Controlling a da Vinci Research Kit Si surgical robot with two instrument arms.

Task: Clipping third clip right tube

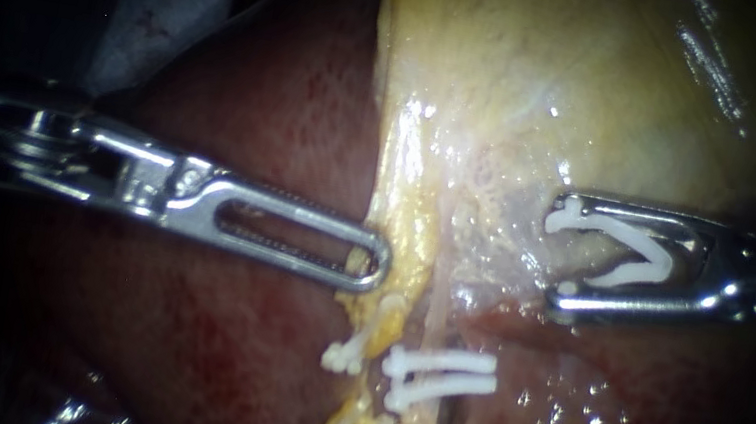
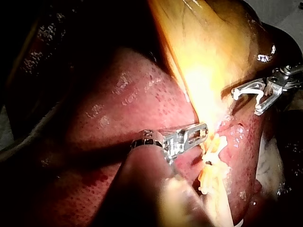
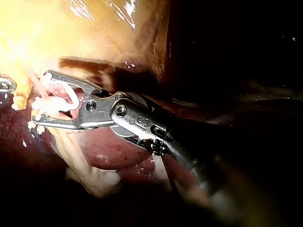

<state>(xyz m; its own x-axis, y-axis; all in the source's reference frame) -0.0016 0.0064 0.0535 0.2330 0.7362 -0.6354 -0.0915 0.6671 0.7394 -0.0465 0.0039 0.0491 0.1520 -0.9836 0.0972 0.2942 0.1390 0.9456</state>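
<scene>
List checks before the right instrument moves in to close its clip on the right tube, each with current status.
1. Loaded clip sits open in the right instrument, touching both jaws: ok.
2. Right tube between the clip's legs: not ok. The jaws are off to one side of it, over pale tissue.
3. Two seated clips lie side by side across the tube: ok.
4. Left instrument jaws shut on the yellow tissue beside the tube: ok.
5. Enough bare tube above the seated clips for another: cannot tell, as the tube blends into the tissue around it.
</scene>
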